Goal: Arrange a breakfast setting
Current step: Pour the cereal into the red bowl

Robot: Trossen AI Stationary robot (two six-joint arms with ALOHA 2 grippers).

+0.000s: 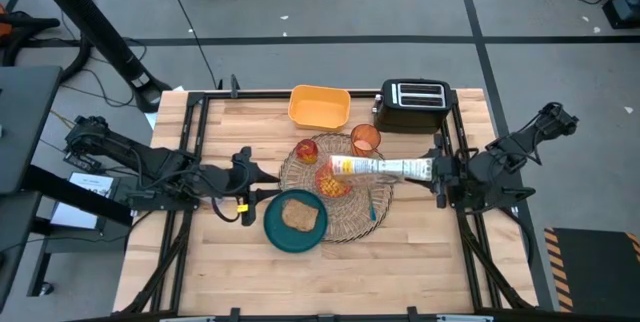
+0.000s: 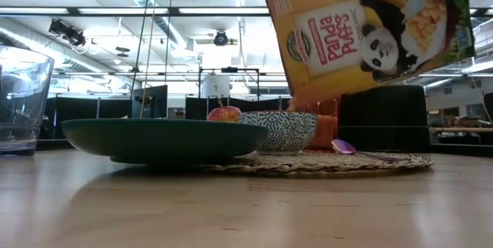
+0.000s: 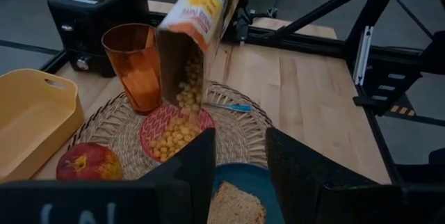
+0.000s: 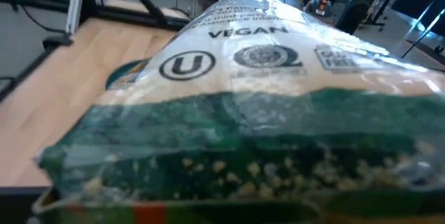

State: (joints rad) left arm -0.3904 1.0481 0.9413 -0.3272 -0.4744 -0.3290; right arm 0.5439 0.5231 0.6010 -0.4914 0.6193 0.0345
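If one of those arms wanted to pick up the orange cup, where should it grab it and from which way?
Probably around the upper wall of the orange cup, coming from above. It stands upright on the placemat, and its sides are crowded: the toaster behind, the pink bowl in front, and the tilted cereal box pouring beside it.

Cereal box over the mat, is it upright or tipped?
Tipped. The cereal box, held by the right hand, leans with its open end down, and puffs are falling into the pink bowl on the placemat.
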